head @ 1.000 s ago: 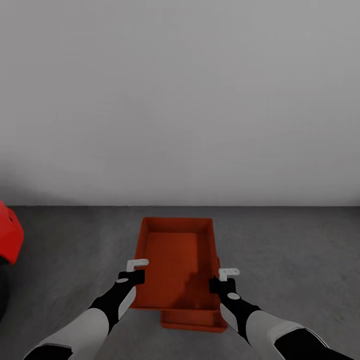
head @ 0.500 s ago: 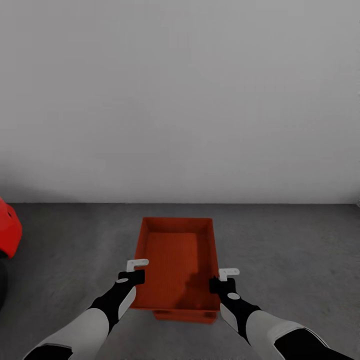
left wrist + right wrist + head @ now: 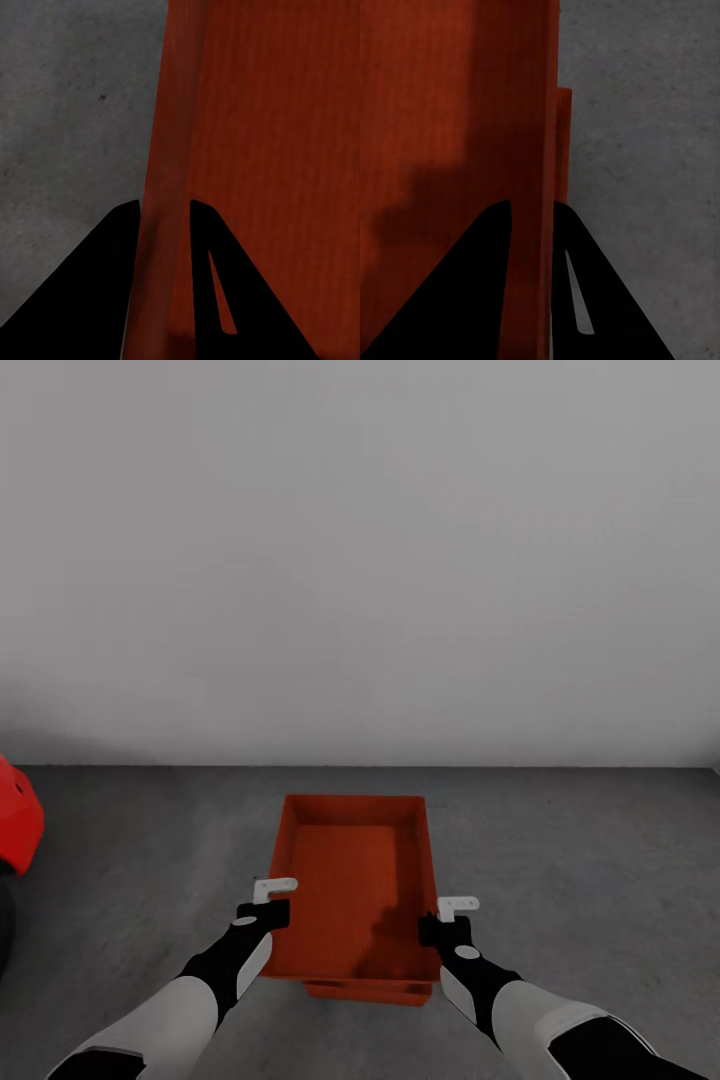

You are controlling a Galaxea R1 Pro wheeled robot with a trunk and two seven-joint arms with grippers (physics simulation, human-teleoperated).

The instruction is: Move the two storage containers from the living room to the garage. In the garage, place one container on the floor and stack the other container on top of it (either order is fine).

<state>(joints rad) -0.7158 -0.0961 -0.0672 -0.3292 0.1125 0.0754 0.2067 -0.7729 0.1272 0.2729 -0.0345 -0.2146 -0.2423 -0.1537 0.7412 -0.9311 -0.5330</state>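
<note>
Stretching under the robot, the floor is dark grey concrete, rough and speckled, meeting a plain grey-white wall; a rounded glossy red car edge sits at the far left. Two orange-red bins, rectangular, thin-walled, open-topped with ribbed flat bottoms: the upper bin hangs over the lower bin, whose near rim peeks out beneath it. Two grippers, each with black fingers: the left gripper pinches the upper bin's left wall, the right gripper pinches its right wall, one finger inside, one outside.
</note>
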